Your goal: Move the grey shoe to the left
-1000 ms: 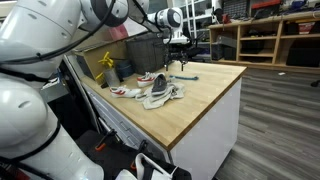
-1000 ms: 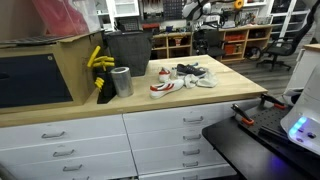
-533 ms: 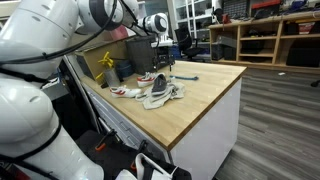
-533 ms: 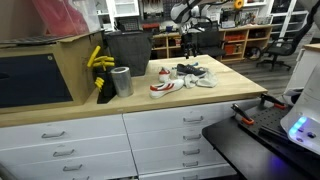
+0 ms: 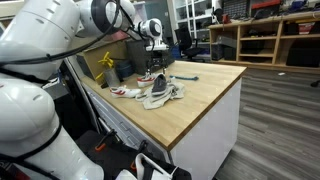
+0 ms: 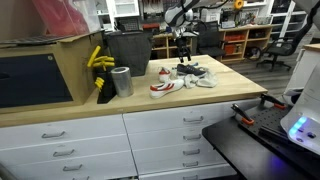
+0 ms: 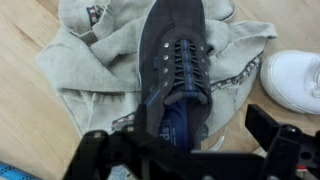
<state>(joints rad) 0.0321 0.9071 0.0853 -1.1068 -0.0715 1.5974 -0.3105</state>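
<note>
The gripper [image 5: 157, 62] has swung in and dropped since a second ago, and now it hangs right above the pale cloth [image 7: 75, 70]. On top of that pale heap lies the grey shoe [image 7: 180, 60], toe pointing away up the wrist view and heel end down between the fingers [image 7: 100, 150]. The jaws are spread wide with nothing in them, one on each flank, so the shoe's long axis runs across the closing line. That looks well set for a straight descent. A white sneaker [image 7: 296, 80] sits just beside the pale cloth. Everything rests on a wooden counter [image 5: 205, 100], with a blue strap-like object beyond the pale cloth, with workshop shelving [image 5: 270, 35] well behind it.
</note>
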